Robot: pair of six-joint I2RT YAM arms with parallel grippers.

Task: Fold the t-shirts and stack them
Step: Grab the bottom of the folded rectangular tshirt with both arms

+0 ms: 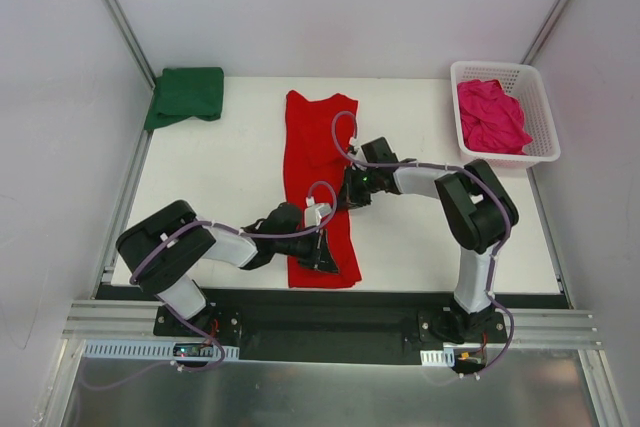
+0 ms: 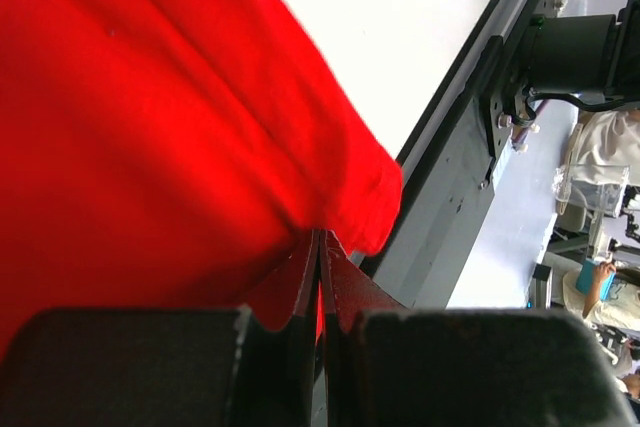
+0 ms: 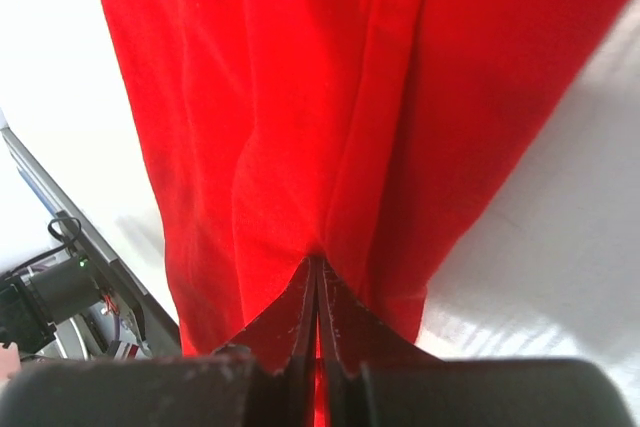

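Where both arms reach: red t-shirt (image 1: pixel 312 147), lying flat on the white table (image 1: pixel 220 177), centre of the top view.
Red t-shirt, form: long narrow strip running from the upper middle of the frame down to the near table edge; lengthwise creases show in the right wrist view; lower end slightly wider than the upper.
Left gripper (image 1: pixel 325 252): set on the lower end of the red strip, near its lower right corner. Jaws pressed tight together, a fold of red cloth pinched between the fingertips.
Right gripper (image 1: pixel 352 197): set at the right edge of the strip, about halfway along its length. Jaws likewise closed, red cloth clamped between them and bunched into ridges just ahead of the tips.
Green t-shirt (image 1: pixel 185 95): upper left corner of the table, folded into a compact rectangle, reaching over the table's left edge; well apart from both grippers.
Pink t-shirt (image 1: pixel 490 115): crumpled, unfolded, inside the basket.
Basket (image 1: pixel 545 132): white plastic lattice, upper right corner of the table, well apart from the red strip.
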